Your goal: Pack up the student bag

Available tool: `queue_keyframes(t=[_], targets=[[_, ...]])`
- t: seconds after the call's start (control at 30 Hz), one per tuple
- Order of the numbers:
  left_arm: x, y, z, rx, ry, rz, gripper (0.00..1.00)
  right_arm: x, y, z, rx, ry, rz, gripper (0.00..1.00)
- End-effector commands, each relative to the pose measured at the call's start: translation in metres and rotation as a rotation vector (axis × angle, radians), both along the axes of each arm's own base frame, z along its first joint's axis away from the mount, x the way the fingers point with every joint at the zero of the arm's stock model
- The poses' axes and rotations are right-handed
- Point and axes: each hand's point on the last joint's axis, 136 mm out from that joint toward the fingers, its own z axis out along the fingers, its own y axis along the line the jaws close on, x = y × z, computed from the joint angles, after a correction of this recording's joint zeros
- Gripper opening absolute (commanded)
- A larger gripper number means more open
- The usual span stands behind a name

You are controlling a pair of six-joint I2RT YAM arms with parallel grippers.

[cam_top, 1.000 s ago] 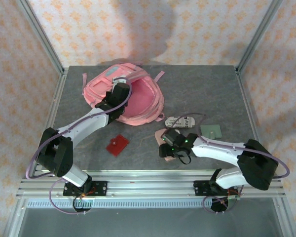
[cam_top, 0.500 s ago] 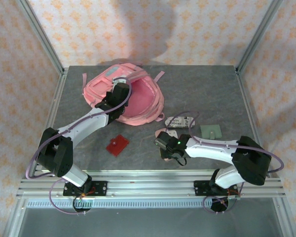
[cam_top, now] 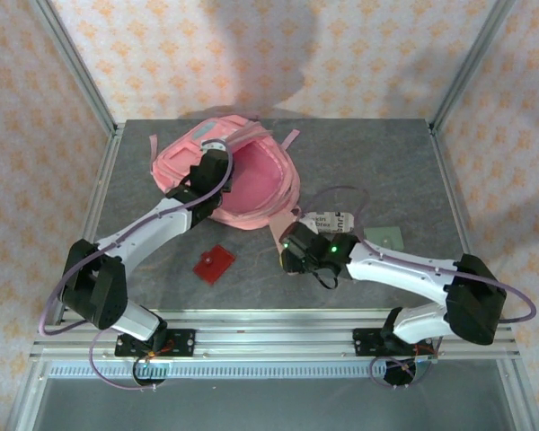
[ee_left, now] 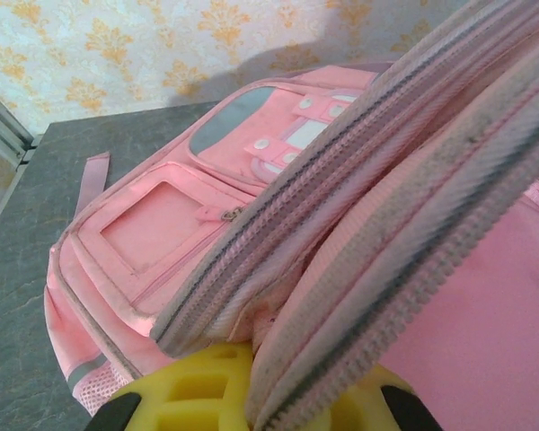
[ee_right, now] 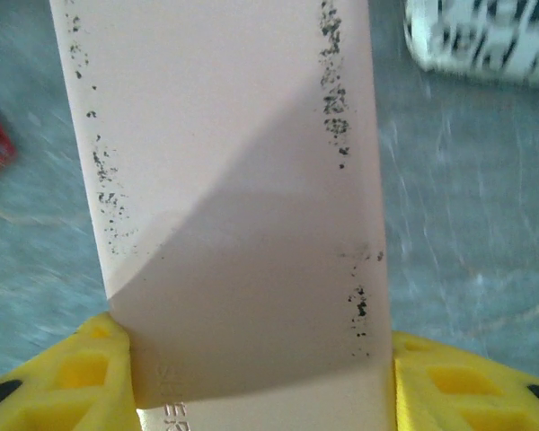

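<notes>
Bright, even light; soft shadow on back wall (cam_top: 269, 72); right wrist view blurred.

Woven pink cloth bag (ee_left: 162, 224), ribbed grey zip tape; matt mottled grey table (cam_top: 386, 162); smooth matt black-speckled pink case (ee_right: 234, 180).

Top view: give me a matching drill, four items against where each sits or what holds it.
1 bag
2 red item
3 green item
4 pink case

A held in the right gripper
B lying loose, near side of the bag
C rim pinched by the left gripper
D just right of the lettered pouch

Pairs: 1-C, 2-B, 3-D, 4-A
</notes>
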Motion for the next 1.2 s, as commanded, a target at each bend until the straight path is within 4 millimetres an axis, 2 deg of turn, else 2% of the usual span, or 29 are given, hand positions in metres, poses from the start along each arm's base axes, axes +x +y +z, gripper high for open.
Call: queue_keyframes(t=[0.0, 0.13, 0.23, 0.5, 0.67, 0.77, 0.83, 0.97, 1.07, 1.17], targets=[[0.0, -0.004, 0.043, -0.117, -0.132, -0.003, 0.0, 0.03, 0.009, 0.038, 0.056, -0.11, 0.012, 0.18], [-0.002, -0.005, 0.048, -0.137, -0.141, -0.014, 0.0, 0.062, 0.025, 0.056, 0.084, -0.152, 0.039, 0.18], [-0.004, -0.007, 0.053, -0.163, -0.156, -0.027, 0.0, 0.085, 0.046, 0.059, 0.086, -0.163, 0.087, 0.18], [-0.008, -0.006, 0.064, -0.18, -0.181, -0.039, 0.0, 0.147, 0.108, 0.047, 0.093, -0.134, 0.22, 0.25], [-0.009, -0.004, 0.064, -0.19, -0.181, -0.038, 0.0, 0.182, 0.127, 0.031, 0.065, -0.128, 0.265, 0.32], [-0.01, -0.004, 0.062, -0.195, -0.177, -0.041, 0.0, 0.194, 0.138, 0.027, 0.043, -0.15, 0.313, 0.36], [-0.01, -0.004, 0.061, -0.196, -0.175, -0.04, 0.0, 0.202, 0.141, 0.025, 0.023, -0.174, 0.321, 0.43], [-0.01, -0.005, 0.058, -0.199, -0.169, -0.039, 0.0, 0.214, 0.132, 0.024, -0.039, -0.219, 0.281, 0.63], [-0.01, -0.006, 0.054, -0.209, -0.164, -0.04, 0.0, 0.214, 0.123, 0.033, -0.029, -0.239, 0.232, 0.71], [-0.011, -0.006, 0.049, -0.221, -0.156, -0.04, 0.0, 0.206, 0.114, 0.043, 0.05, -0.224, 0.198, 0.72]])
